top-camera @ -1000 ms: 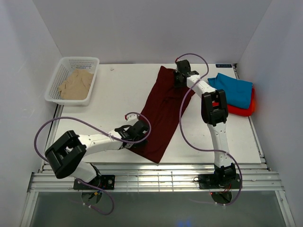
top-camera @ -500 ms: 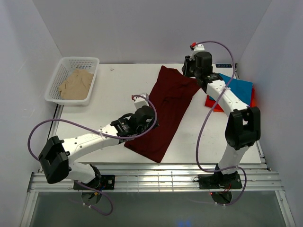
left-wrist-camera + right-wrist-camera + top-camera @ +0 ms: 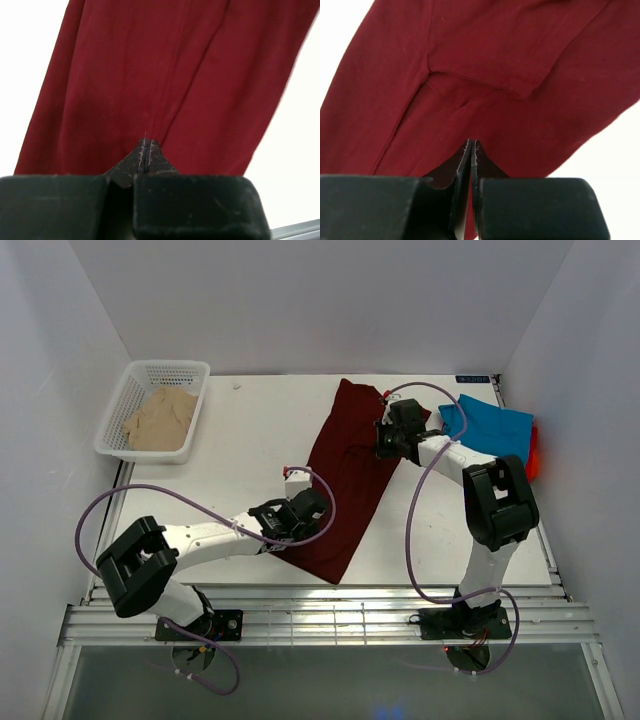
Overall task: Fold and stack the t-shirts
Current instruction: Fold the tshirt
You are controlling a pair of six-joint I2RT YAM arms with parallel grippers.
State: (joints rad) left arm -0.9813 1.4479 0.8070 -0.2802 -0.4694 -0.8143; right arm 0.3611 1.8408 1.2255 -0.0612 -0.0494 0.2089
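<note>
The dark maroon t-shirt point(image 3: 345, 475) lies flat as a long strip, running from the table's far middle to its near edge. My left gripper point(image 3: 306, 508) is shut and sits over the shirt's near part; in the left wrist view its closed tips point(image 3: 146, 144) are above maroon cloth point(image 3: 165, 75) with nothing held. My right gripper point(image 3: 384, 443) is shut over the shirt's far right edge; its closed tips point(image 3: 471, 145) are above the cloth near a folded sleeve point(image 3: 510, 75). The teal-blue shirt point(image 3: 492, 426) lies folded on the red-orange shirt point(image 3: 533, 456) at the right. The beige shirt point(image 3: 160, 418) lies in the basket.
A white mesh basket point(image 3: 130, 375) stands at the far left of the table. White walls enclose the table on three sides. A metal rail point(image 3: 330, 618) runs along the near edge by the arm bases.
The right arm lifted away from the shirt's far corner and came back down at its right edge. The left gripper rose a little, then settled back over the near part.
</note>
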